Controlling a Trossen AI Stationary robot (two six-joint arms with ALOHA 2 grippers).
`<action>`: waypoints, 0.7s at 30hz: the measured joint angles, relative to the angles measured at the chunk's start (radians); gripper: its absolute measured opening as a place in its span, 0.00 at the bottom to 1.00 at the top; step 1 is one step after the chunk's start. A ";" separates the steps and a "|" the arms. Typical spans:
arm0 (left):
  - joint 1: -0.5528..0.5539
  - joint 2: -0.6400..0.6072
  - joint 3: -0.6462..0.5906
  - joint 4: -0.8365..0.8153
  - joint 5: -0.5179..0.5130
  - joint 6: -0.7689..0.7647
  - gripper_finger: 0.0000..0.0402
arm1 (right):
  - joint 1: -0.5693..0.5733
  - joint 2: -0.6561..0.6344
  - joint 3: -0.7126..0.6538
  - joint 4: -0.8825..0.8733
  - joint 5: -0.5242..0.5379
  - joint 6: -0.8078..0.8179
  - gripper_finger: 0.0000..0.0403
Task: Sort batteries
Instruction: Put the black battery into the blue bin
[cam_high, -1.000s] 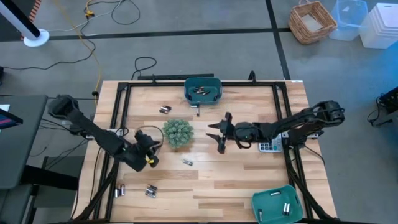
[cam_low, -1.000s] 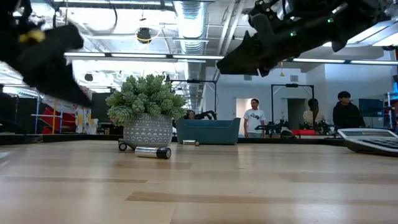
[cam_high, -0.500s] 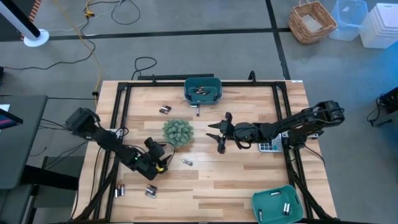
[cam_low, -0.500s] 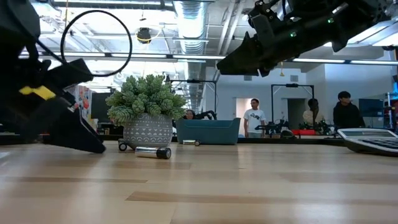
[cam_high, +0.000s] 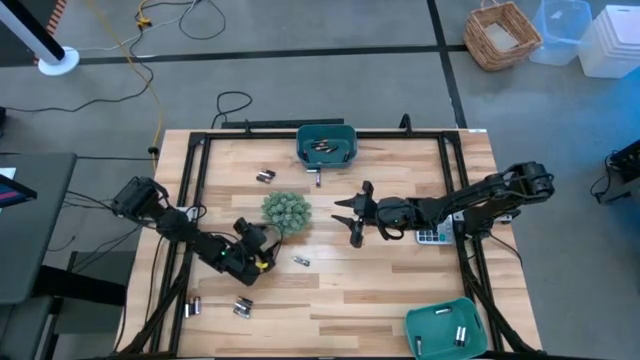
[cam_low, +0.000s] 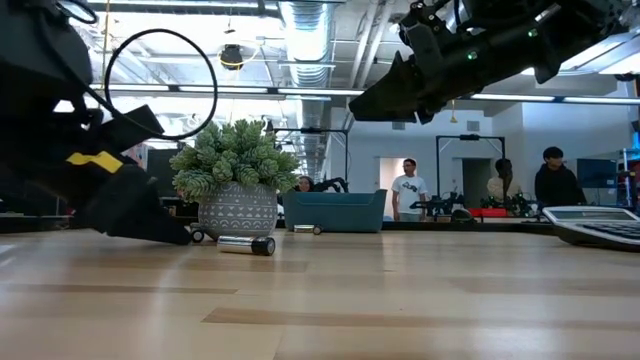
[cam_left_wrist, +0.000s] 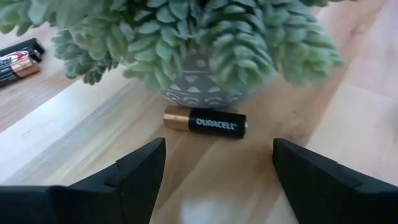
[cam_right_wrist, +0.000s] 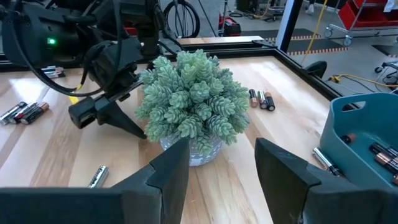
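A black-and-copper battery (cam_left_wrist: 205, 121) lies on its side on the wood, at the foot of the potted plant (cam_high: 285, 213). My left gripper (cam_left_wrist: 217, 152) is open and low over the table just short of it, a finger to either side and apart from it; it also shows in the high view (cam_high: 262, 240). Other batteries lie loose (cam_high: 301, 260) (cam_high: 265, 176) (cam_high: 242, 307) (cam_high: 193, 307). My right gripper (cam_high: 348, 218) hangs open and empty above the table, right of the plant.
A teal bin (cam_high: 326, 143) with batteries stands at the far edge, and another (cam_high: 445, 328) at the near right corner. A grey calculator (cam_high: 432, 235) lies under the right arm. A black frame (cam_high: 195, 150) rims the table. People stand in the room beyond.
My left gripper has come down from above to just over the tabletop and drawn toward the plant's pot. Its fingers have spread open on the way. My right arm has kept still.
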 joint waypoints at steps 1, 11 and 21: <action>0.006 0.000 0.000 0.003 0.002 0.004 0.72 | 0.000 0.000 0.000 0.000 0.000 0.000 0.49; 0.040 0.001 -0.061 0.144 0.027 0.091 0.72 | 0.000 0.000 0.000 -0.002 0.000 0.001 0.49; 0.056 0.002 -0.228 0.473 0.080 0.208 0.72 | 0.000 0.000 0.000 -0.024 -0.001 0.007 0.49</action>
